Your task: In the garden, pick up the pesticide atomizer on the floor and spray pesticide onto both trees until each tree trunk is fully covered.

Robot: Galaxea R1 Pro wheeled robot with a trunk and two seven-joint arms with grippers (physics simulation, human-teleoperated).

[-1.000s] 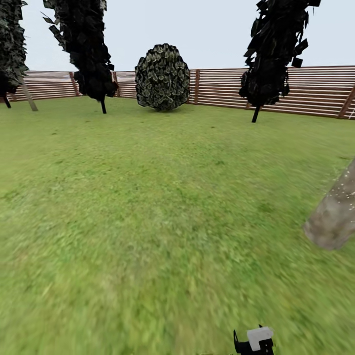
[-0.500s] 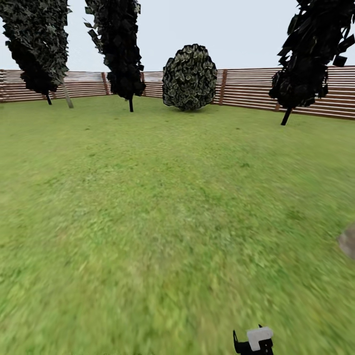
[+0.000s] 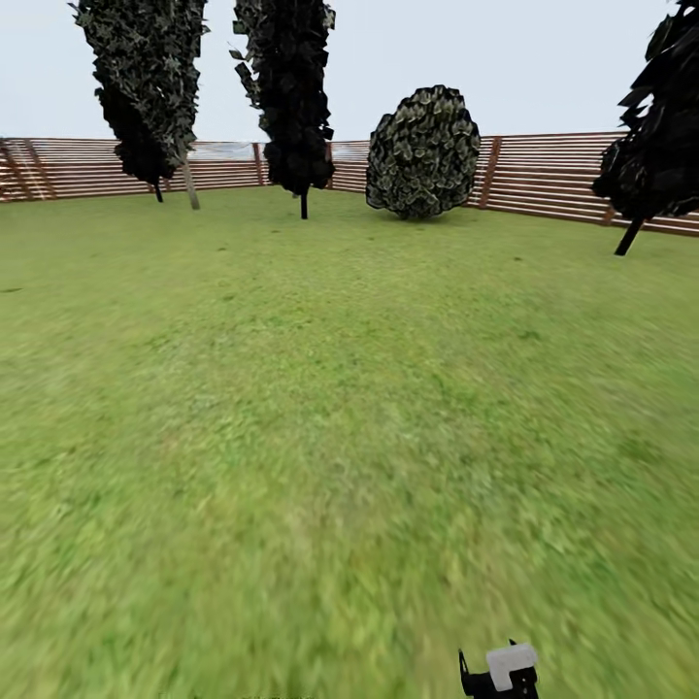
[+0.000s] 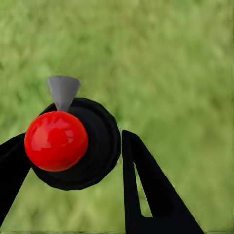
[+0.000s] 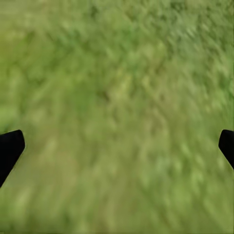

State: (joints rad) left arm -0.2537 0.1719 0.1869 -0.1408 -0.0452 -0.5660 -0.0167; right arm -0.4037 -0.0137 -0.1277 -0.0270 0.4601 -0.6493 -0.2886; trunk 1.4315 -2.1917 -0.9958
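With the left gripper (image 4: pixel 73 137) clenched on the pesticide atomizer (image 3: pixel 501 668), well short of the round shrub (image 3: pixel 423 152), and the right gripper (image 5: pixel 122 140) released, the best move is a slow, level turn toward a thick trunk.

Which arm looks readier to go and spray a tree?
Left, probably: the left pincer is shut on a dark round thing, apparently the atomizer, while the right pincer is open and empty over grass.
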